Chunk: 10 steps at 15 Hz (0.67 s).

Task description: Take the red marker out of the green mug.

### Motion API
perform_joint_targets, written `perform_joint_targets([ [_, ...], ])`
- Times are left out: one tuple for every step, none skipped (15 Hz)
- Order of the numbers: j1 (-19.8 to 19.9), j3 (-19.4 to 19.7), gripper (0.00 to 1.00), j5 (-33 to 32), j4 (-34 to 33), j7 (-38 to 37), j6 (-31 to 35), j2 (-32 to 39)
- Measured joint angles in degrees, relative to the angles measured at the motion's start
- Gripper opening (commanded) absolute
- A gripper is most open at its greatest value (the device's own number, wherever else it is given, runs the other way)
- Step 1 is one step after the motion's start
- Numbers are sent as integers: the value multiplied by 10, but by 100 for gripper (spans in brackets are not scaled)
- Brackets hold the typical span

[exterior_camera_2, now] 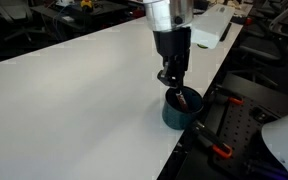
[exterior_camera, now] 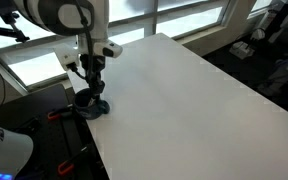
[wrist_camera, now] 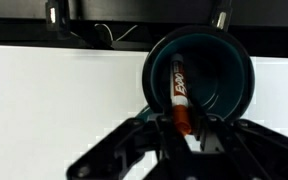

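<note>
1. The green mug stands near the edge of the white table, just below the jaws.
2. The red marker leans inside the mug. Its red end comes up over the rim, between the two jaws.
3. The jaws stand close on both sides of this end; whether they press it, I cannot tell.

White table, bright windows behind, orange-handled clamps at its edge

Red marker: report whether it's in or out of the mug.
In. The red marker leans inside the green mug, gripper at its end.
</note>
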<state>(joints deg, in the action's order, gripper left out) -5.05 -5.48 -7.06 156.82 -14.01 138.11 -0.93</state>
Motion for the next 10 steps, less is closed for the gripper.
perform_joint_targets([
  [0, 0, 5, 0, 0, 0, 2, 0],
  [-1, -1, 5, 0, 1, 0, 3, 0],
  [-1, -1, 5, 0, 1, 0, 4, 0],
  [-2, -1, 5, 0, 2, 1, 5, 0],
  [-2, -1, 5, 0, 2, 3, 6, 0],
  [-3, -1, 5, 2, 2, 5, 6, -1],
  [-5, -1, 5, 8, 3, 11, 6, -1],
  [-7, -1, 5, 18, 3, 20, 6, -3],
  [-9, -2, 5, 30, 4, 30, 6, -8],
  [-11, -3, 5, 42, 5, 40, 3, -16],
])
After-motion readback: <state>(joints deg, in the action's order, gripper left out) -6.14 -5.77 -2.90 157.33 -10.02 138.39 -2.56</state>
